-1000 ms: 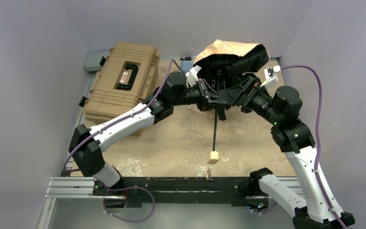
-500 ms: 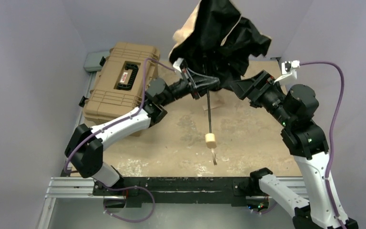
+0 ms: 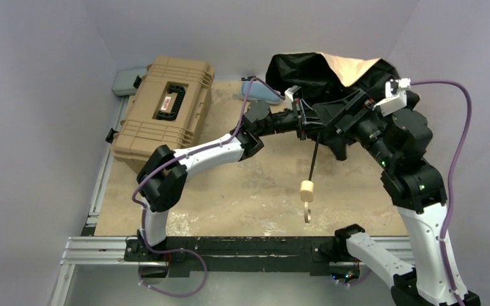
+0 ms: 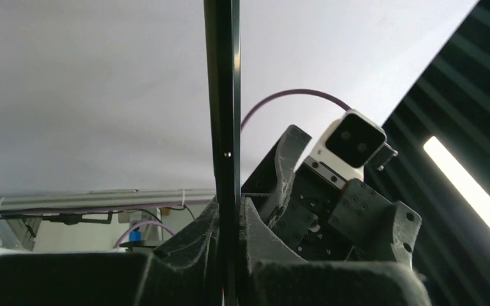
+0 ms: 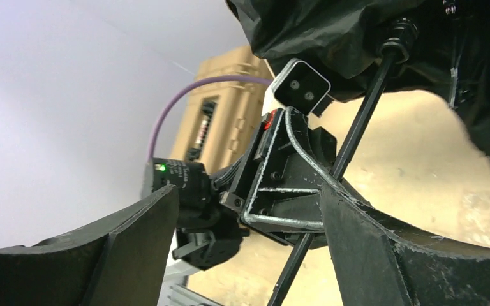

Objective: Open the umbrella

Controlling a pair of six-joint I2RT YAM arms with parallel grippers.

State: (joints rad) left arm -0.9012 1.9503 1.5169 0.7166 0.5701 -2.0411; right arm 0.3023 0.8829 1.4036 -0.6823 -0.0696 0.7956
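The umbrella (image 3: pixel 351 67) hangs in the air at the back right, half folded, with beige cloth on top and black underside showing. Its thin black shaft (image 3: pixel 314 156) slants down to the round beige handle (image 3: pixel 306 189) with a wrist strap below. My left gripper (image 3: pixel 303 119) is shut on the shaft just under the canopy; the left wrist view shows the shaft (image 4: pixel 222 127) clamped between the fingers (image 4: pixel 258 220). My right gripper (image 3: pixel 337 118) is open right beside it. In the right wrist view the shaft (image 5: pixel 357 131) runs between its spread fingers (image 5: pixel 363 248), close to the right one.
A tan ribbed hard case (image 3: pixel 166 105) with a black handle stands at the back left, also in the right wrist view (image 5: pixel 220 127). A light-blue fabric sleeve (image 3: pixel 260 90) lies on the sandy mat (image 3: pixel 242 185) behind the left arm. Walls close in on three sides.
The umbrella has swung from the back centre to the right, beige side now up. My left arm stretched right with the shaft. The handle moved right.
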